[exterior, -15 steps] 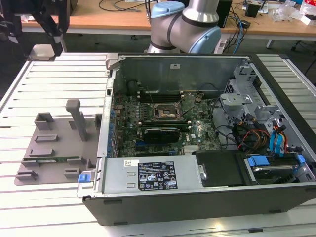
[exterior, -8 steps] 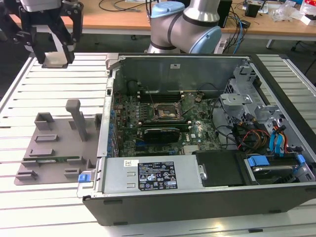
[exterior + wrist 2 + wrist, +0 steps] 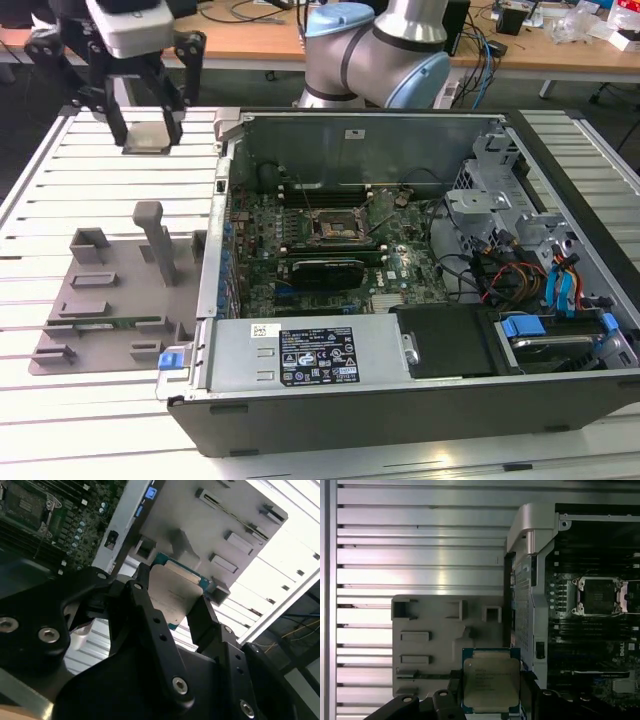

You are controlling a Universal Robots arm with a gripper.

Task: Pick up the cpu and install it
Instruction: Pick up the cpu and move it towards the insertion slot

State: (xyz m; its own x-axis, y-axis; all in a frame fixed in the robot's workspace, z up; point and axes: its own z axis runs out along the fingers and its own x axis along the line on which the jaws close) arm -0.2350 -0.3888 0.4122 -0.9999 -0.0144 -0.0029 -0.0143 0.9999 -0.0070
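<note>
My gripper (image 3: 148, 132) hangs high over the slatted table at the exterior view's far left, well above and behind the grey holder plate (image 3: 110, 290). It is shut on the cpu (image 3: 148, 137), a flat square chip with a pale silver top. In both wrist views the cpu (image 3: 175, 597) (image 3: 490, 680) sits between the two black fingers (image 3: 145, 610), gripped by opposite edges. The open computer case (image 3: 400, 400) lies to the exterior view's right. Its dark metal-framed socket (image 3: 335, 228) (image 3: 597, 597) is open on the green motherboard, some way from the gripper.
The grey holder plate (image 3: 435, 625) has raised posts and slots, with a thin green strip in one slot. Inside the case are a long black card (image 3: 325, 270), cables, drive bays with blue tabs (image 3: 522, 326) and a power supply (image 3: 300, 355). The case wall (image 3: 228, 140) rises between gripper and socket.
</note>
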